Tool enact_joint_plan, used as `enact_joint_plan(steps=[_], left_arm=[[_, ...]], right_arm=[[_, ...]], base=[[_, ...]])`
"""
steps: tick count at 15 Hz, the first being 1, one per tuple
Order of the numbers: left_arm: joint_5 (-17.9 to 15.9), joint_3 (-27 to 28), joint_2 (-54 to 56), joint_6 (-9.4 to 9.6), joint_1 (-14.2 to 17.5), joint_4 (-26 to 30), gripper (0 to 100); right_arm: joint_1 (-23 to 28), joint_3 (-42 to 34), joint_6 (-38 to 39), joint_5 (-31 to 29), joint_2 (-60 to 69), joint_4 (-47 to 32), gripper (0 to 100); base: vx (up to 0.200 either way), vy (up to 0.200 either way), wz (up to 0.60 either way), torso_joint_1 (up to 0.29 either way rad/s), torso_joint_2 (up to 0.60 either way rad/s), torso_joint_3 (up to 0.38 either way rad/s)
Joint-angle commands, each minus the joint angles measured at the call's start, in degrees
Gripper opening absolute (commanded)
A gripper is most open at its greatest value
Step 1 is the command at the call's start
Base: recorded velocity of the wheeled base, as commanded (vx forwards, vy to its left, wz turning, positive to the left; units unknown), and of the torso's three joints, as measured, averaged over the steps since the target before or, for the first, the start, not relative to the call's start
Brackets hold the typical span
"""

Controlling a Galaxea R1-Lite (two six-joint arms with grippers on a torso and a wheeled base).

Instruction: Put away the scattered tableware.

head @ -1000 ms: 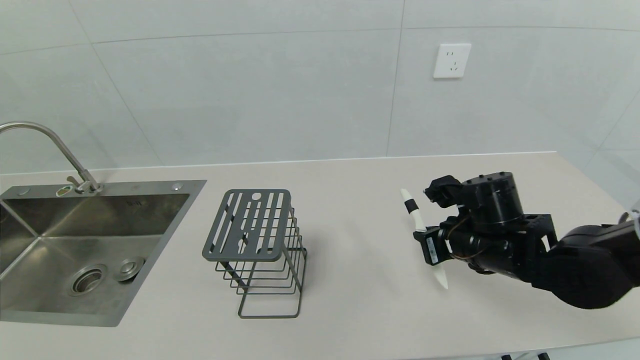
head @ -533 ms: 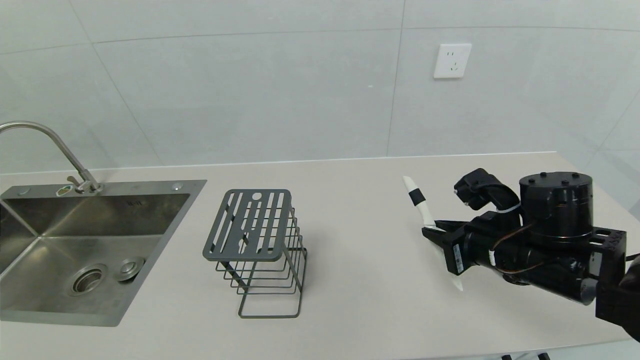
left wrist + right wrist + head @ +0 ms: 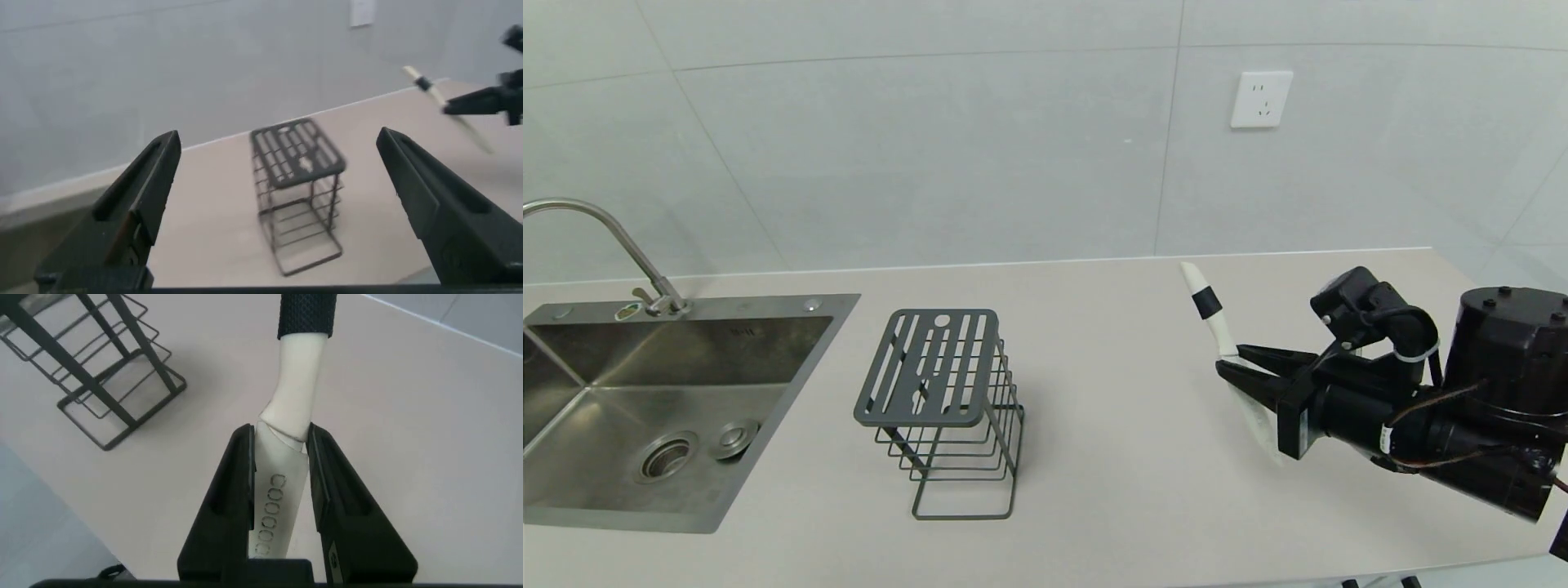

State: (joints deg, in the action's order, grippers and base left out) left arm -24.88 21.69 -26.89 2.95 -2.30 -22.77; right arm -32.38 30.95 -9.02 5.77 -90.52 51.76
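Note:
A white knife (image 3: 1225,349) with a black band on its handle hangs tilted above the counter's right side, my right gripper (image 3: 1232,361) shut on it where blade meets handle. From the right wrist the knife (image 3: 296,392) runs out between the black fingers (image 3: 233,490), my right gripper (image 3: 279,447) clamped on it. A dark wire utensil rack (image 3: 941,407) with a slotted top stands mid-counter, well left of the knife. My left gripper (image 3: 278,208) is open in the air, with the rack (image 3: 297,192) and the knife (image 3: 445,102) beyond it.
A steel sink (image 3: 621,425) with a curved tap (image 3: 613,245) is set into the counter at the left. A wall socket (image 3: 1260,99) sits on the tiled wall behind. Bare counter (image 3: 1111,408) lies between the rack and the right arm.
My right arm has risen and drawn back to the right, carrying the knife up off the counter; its handle now points higher and farther back. The rack has not moved.

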Motion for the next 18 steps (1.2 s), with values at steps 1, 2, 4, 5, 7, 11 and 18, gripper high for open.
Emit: enact_joint_plan(steps=[1,2,4,5,7,11,18], left_arm=[[-5.35,1.87,-14.68,1.80,-0.60,-6.85,100],[-7.73,1.96,-18.46,2.50,-2.00,-10.10,100],[-14.14,1.78,-24.96,5.58,-8.95,-16.16,100],[-16.78,1.69,-28.30,6.63,-12.64,-18.71,100],[-19.15,1.87,-33.93,8.39,-17.38,-22.76,100],[-25.74,2.75,-43.07,8.48,-19.40,-31.19,100],[-28.73,11.27,-66.01,4.17,-27.05,-54.48,100]], right_arm=[[-0.14,-0.72,-0.91,1.27,0.08,1.32,0],[-0.23,-1.07,-1.88,3.29,-0.01,3.26,0],[-0.32,-2.12,-2.76,6.01,-0.01,6.86,0],[-0.32,-2.74,-2.76,7.07,-0.01,8.97,0],[-0.32,-3.18,-2.84,8.30,0.08,11.08,0],[-2.25,-3.09,-3.99,10.14,0.16,13.98,0],[-4.36,-4.41,-3.99,17.17,-0.45,27.87,0]], base=[[0.000,0.000,0.00,0.000,0.00,0.000],[0.000,0.000,0.00,0.000,0.00,0.000],[0.000,0.000,0.00,0.000,0.00,0.000],[0.000,0.000,0.00,0.000,0.00,0.000],[0.000,0.000,0.00,0.000,0.00,0.000],[0.000,0.000,0.00,0.000,0.00,0.000],[0.000,0.000,0.00,0.000,0.00,0.000]])
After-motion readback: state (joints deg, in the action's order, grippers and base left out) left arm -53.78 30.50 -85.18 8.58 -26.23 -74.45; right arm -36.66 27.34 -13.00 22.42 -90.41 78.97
